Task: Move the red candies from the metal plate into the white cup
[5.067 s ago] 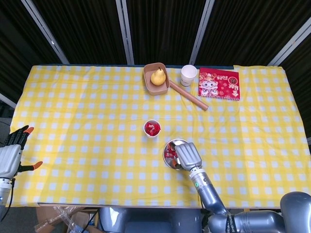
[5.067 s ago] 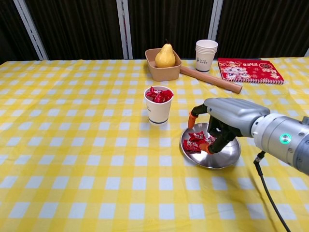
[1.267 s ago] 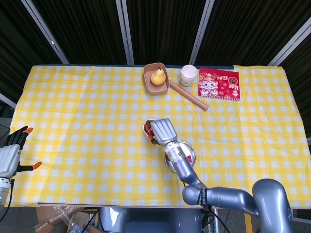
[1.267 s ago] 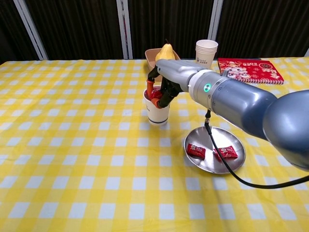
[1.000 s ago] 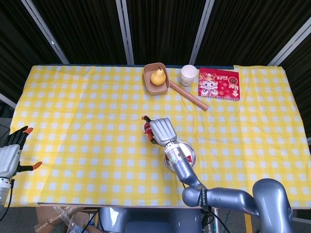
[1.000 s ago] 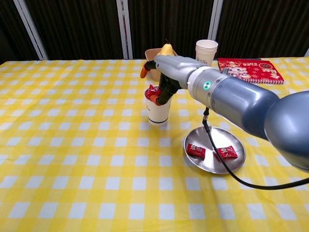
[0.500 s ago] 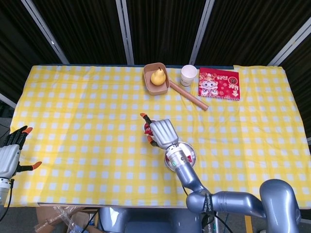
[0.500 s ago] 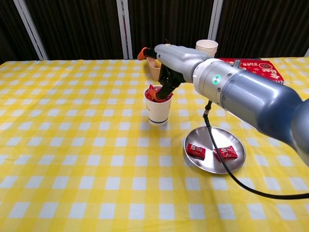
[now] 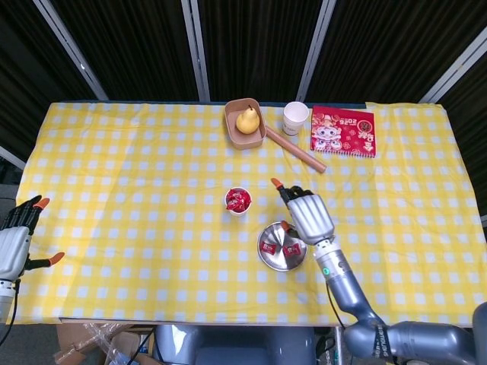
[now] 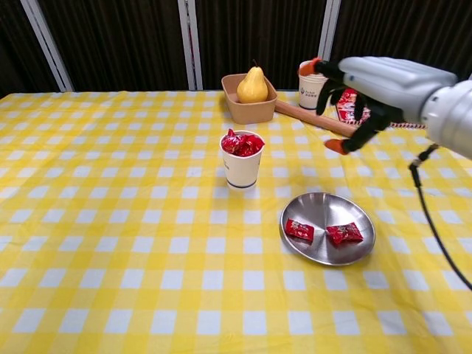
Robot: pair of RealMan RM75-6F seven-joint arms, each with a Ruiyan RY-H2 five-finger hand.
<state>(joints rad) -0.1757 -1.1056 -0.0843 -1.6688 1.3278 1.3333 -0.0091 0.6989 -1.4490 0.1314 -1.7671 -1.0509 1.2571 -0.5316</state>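
Two red wrapped candies [image 10: 327, 233] lie in the shiny metal plate [image 10: 354, 254]; more fill the white cup [image 10: 241, 169]. The right hand [image 10: 376, 82] hovers, fingers apart, empty.

A yellow pear [image 10: 253, 85] is sitting upright in a tan box [image 10: 249, 108] at the far side of the yellow checked cloth [image 9: 137, 190] covering my surface. A wooden rolling pin [image 9: 295, 149] is lying aslant just beside the box. Behind it a stack of paper cups [image 9: 295, 117] is standing, perhaps touching the red booklet [image 9: 343, 131] lying next to it.
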